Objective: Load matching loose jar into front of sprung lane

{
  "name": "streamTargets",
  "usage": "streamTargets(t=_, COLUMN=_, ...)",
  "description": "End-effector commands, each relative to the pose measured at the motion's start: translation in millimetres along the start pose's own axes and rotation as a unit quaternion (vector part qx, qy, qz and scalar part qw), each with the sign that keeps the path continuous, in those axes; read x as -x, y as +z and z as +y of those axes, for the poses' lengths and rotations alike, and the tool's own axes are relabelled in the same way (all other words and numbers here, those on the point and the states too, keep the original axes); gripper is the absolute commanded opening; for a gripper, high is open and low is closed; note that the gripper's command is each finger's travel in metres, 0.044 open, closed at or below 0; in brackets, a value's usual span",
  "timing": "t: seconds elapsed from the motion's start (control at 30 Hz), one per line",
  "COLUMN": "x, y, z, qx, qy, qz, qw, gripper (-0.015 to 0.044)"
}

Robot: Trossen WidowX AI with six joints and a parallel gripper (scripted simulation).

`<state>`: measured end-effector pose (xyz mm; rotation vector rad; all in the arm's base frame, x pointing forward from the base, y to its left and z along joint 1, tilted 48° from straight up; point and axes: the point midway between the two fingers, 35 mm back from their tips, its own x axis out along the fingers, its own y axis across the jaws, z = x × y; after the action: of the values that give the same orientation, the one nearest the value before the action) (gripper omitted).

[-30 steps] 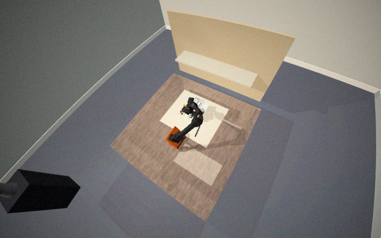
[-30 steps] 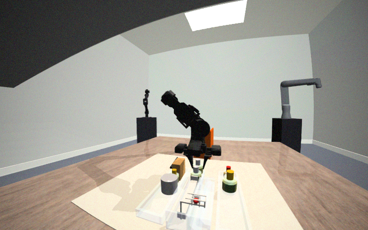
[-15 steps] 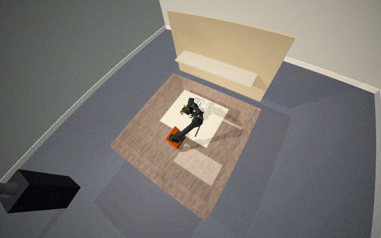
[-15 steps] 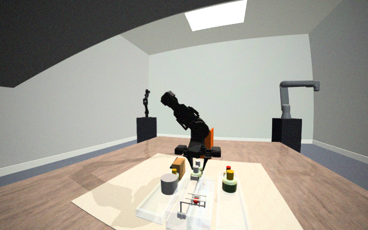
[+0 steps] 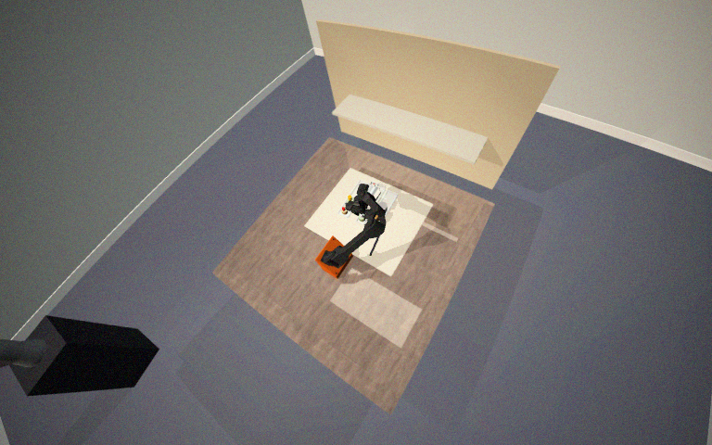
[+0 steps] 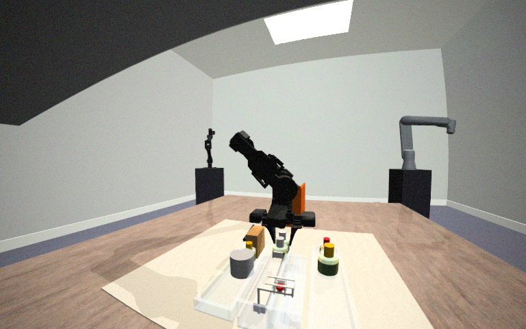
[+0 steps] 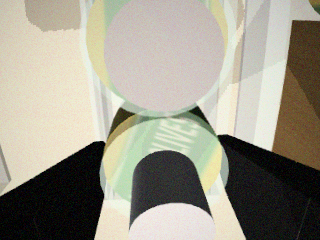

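My gripper (image 7: 162, 148) (image 6: 282, 242) is shut on a jar (image 7: 122, 167) (image 6: 282, 235) with a grey, pale-topped cap and a green label. The held jar is between the clear lane walls in the wrist view, at the lane's front end. Its height above the floor and the front stop are hidden. The matching jar (image 7: 165, 55) (image 6: 279, 248) with a grey cap stands in the sprung lane directly beyond it. The two overlap in the wrist view; whether they touch is unclear. A grey plate (image 6: 277, 254) shows behind the lane jar.
A yellow-capped jar (image 6: 328, 262) and a red-capped jar (image 6: 326, 240) are in the lane on one side. On the other side are a grey cylinder (image 6: 242, 263), another yellow-capped jar (image 6: 249, 245) and a brown block (image 6: 255, 238). A wire frame (image 6: 258, 297) stands behind the plate.
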<state>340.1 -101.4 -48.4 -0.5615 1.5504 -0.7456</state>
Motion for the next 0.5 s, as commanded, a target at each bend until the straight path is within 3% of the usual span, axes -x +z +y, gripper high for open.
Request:
streamTargets(t=0.0, x=-1.8, y=2.8, z=-2.4, qx=-0.006, qy=-0.006, qz=-0.005, qw=1.0, gripper=0.0)
streamTargets(t=0.47, x=-1.8, y=1.1, z=-2.4, qx=-0.006, qy=-0.006, qz=-0.005, qw=1.0, gripper=0.0)
